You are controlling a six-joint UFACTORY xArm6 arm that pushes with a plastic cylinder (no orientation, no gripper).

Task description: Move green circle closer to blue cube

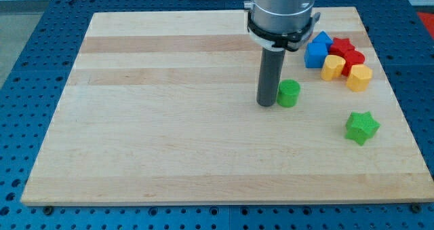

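Note:
The green circle (pixel 289 93) is a small round block right of the board's middle. My tip (pixel 266 104) stands just to its left, touching or nearly touching its side. The blue cube (pixel 317 54) sits up and to the right of the green circle, at the left end of a cluster of blocks near the view's top right. A second blue block (pixel 323 39), with a pointed top, sits just behind the cube.
Beside the blue cube lie a red star (pixel 342 47), a red block (pixel 354 59), a yellow heart-like block (pixel 332 67) and a yellow block (pixel 359 77). A green star (pixel 361 127) lies lower right. The wooden board (pixel 169 121) rests on a blue perforated table.

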